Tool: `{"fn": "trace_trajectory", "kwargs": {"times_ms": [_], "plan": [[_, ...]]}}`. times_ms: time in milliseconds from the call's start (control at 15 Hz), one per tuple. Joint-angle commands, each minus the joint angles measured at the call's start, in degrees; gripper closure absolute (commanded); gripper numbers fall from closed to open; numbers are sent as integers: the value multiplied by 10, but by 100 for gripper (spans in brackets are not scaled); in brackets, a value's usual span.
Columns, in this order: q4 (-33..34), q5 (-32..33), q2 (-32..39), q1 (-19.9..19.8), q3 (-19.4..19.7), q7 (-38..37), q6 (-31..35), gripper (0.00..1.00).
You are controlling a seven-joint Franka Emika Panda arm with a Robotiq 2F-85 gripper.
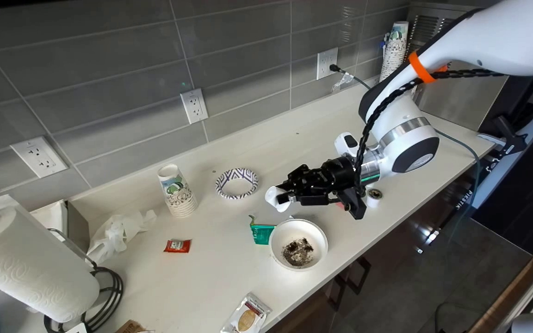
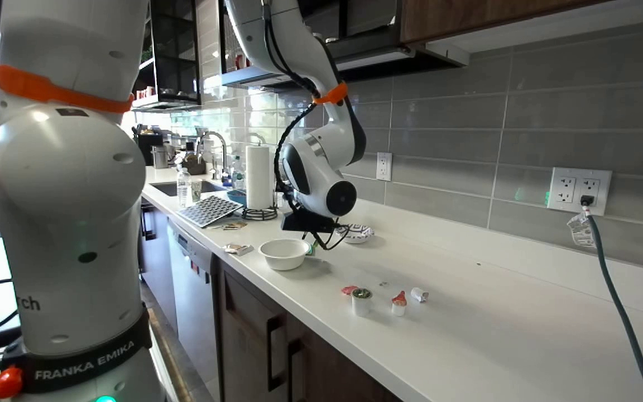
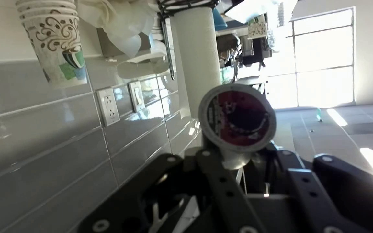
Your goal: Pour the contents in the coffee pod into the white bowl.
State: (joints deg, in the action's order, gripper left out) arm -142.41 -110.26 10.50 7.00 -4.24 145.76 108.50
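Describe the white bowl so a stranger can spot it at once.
Along the grey tiled wall runs the white counter. Near its front edge, beside the green packet, sits the white bowl: plain, with dark powder inside, unlike the smaller patterned bowl nearer the wall.

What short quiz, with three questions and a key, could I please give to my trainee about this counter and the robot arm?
1. In an exterior view, which stands nearer to the grey tiled wall: the wide, plain white round bowl or the round bowl with a dark blue zigzag pattern?

2. Which colours show on the label of the small round white coffee pod held by the black two-fingered pincer?
a) yellow and green
b) red and black
c) blue and orange

3. True or false: the wide, plain white round bowl is bare inside.

Key:
1. The round bowl with a dark blue zigzag pattern.
2. b
3. False; dark, loose grounds lie in it.
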Motion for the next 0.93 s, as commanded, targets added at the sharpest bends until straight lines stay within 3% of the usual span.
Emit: {"fn": "trace_trajectory", "kwargs": {"times_ms": [0,600,867], "plan": [[-3,1,12,-10,7,14,-58,92],[-3,3,35,-27,25,8,-151,92],[0,13,38,-25,29,2,-151,92]]}}
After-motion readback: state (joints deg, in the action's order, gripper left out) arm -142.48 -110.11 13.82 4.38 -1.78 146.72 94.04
